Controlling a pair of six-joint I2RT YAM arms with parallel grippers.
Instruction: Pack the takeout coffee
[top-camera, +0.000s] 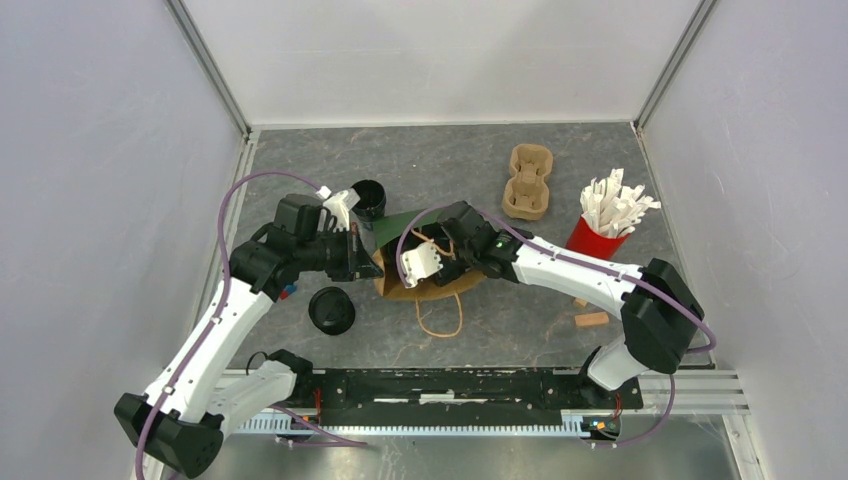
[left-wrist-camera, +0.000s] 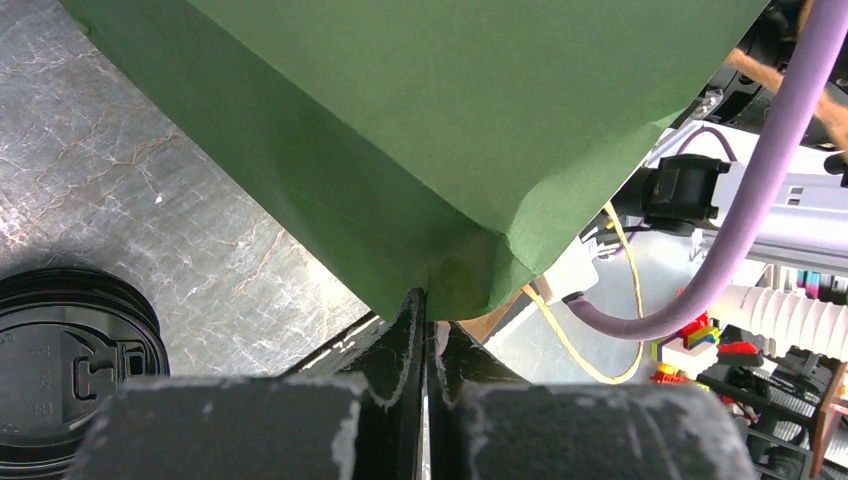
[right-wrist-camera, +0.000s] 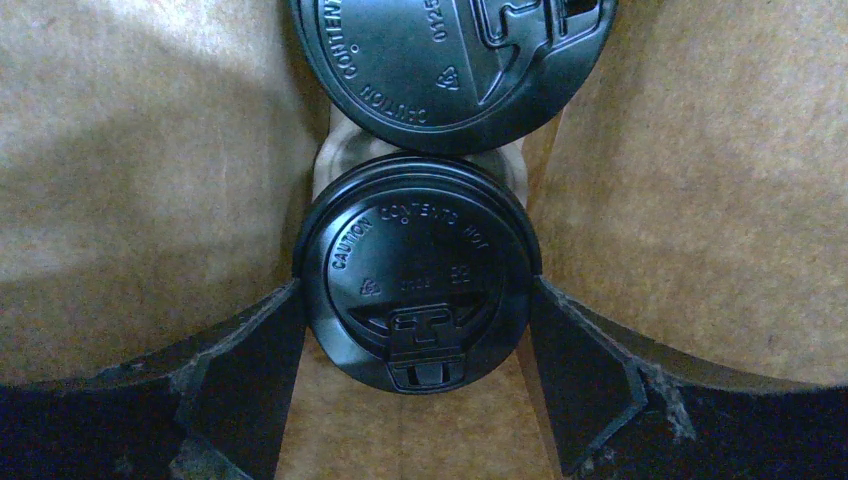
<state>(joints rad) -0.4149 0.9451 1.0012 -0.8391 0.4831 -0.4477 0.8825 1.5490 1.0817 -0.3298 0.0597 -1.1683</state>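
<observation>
The left claw (left-wrist-camera: 427, 310) is pressed together on a folded corner of the big green paper bag (left-wrist-camera: 420, 120), pinching it tight over the grey marbled worktop (left-wrist-camera: 130, 180). Now the right claw (right-wrist-camera: 415, 288): it's down in the bag's brown inside, fingers (right-wrist-camera: 250, 380) spread wide on either side of a small black disposable cup with a round black plastic lid (right-wrist-camera: 415, 250), tips just beside the rim. A 2nd lidded black cup (right-wrist-camera: 450, 60) sits close behind it, deeper in the bag. Out on the worktop, a stack of black lids lies near the left arm, outside the bag. Further back on the right, a tan moulded-pulp cup carrier (top-camera: 528, 182) and a red cup of white packets (top-camera: 600, 228) stand near each other.
</observation>
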